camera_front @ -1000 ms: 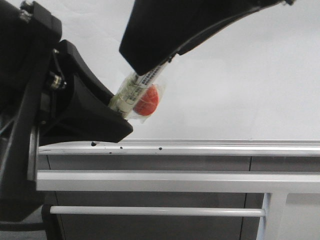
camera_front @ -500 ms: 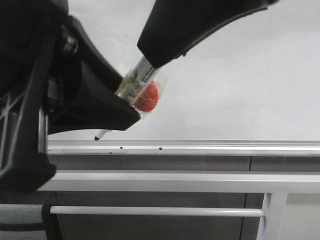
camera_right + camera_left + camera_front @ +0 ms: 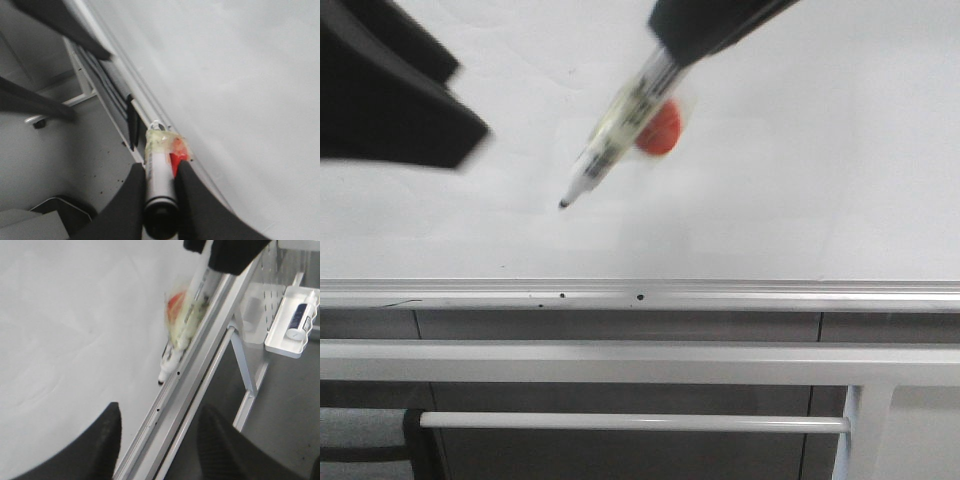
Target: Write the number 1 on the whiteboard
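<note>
The whiteboard (image 3: pixel 800 180) fills the upper front view above its silver rail (image 3: pixel 720 295). My right gripper (image 3: pixel 705 25) comes in from the upper right, shut on a marker pen (image 3: pixel 615 135) wrapped in clear tape with a red blob (image 3: pixel 660 128). Its bare black tip (image 3: pixel 563 204) points down-left, close to the board; whether it touches I cannot tell. The right wrist view shows that gripper (image 3: pixel 161 167) clamped on the pen barrel (image 3: pixel 159 175). My left gripper (image 3: pixel 400 110), blurred, sits at the upper left, apart from the pen. Its fingers (image 3: pixel 107 440) stand open and empty. The number 1 is not in view.
Below the rail run a grey horizontal bar (image 3: pixel 620 362) and a thin white tube (image 3: pixel 620 421). In the left wrist view a white tray (image 3: pixel 292 322) holding a small white and dark item hangs beside the board's frame.
My left gripper has pulled away up and to the left, off the pen's front end. The right gripper has lifted the pen up and to the right, its black tip now bare.
</note>
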Action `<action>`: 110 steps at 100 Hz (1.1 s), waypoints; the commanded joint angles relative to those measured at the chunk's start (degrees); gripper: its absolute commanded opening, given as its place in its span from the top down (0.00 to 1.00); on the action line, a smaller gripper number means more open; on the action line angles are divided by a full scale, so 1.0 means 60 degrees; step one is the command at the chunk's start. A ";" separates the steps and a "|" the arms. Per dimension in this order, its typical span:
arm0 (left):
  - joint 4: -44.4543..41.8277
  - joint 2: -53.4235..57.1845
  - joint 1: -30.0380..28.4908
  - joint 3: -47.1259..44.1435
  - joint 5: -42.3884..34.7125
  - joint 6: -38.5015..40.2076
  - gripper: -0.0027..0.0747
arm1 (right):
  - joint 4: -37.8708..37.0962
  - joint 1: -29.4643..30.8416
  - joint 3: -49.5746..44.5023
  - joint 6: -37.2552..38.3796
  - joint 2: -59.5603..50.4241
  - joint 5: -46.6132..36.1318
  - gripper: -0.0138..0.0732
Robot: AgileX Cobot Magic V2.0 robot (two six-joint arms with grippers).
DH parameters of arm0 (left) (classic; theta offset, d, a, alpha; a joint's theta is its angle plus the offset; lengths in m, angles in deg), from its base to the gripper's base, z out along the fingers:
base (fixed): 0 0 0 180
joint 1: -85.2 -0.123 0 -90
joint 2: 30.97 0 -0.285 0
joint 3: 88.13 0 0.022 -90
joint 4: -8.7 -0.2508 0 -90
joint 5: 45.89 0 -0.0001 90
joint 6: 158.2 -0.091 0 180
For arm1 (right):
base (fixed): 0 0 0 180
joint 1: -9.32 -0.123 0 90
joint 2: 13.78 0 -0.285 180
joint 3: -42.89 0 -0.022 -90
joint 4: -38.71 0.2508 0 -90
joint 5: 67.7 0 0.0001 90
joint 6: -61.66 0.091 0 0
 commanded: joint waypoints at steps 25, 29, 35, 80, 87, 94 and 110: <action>0.0934 0.2919 0.0075 -0.0736 0.0348 0.0979 0.99 | -0.0260 0.0062 -0.1325 0.0022 -0.2427 -0.1905 0.91; 0.0934 0.3232 0.0075 -0.0897 0.0348 0.1075 0.99 | -0.0239 0.0062 -0.1684 0.0022 -0.2775 -0.2132 0.91; 0.0769 0.3648 0.0075 -0.1177 0.0331 0.1468 0.99 | -0.0167 0.0062 -0.2341 0.0061 -0.3431 -0.2548 0.91; -0.2189 0.4768 0.0075 -0.2205 0.0273 0.5838 0.99 | -0.0127 0.0085 -0.5734 0.0569 -0.6951 -0.4001 0.89; -0.2631 0.4768 0.0075 -0.2205 0.0291 0.6425 0.99 | -0.0180 0.0228 -0.5793 0.0569 -0.6944 -0.4045 0.89; -0.2995 0.4768 0.0075 -0.2205 0.0310 0.6936 0.99 | -0.0300 0.0509 -0.5793 0.0569 -0.6944 -0.4024 0.89; -0.3314 0.4768 0.0075 -0.2205 0.0578 0.7565 0.99 | -0.0245 0.1470 -0.5793 0.0569 -0.6944 -0.4231 0.89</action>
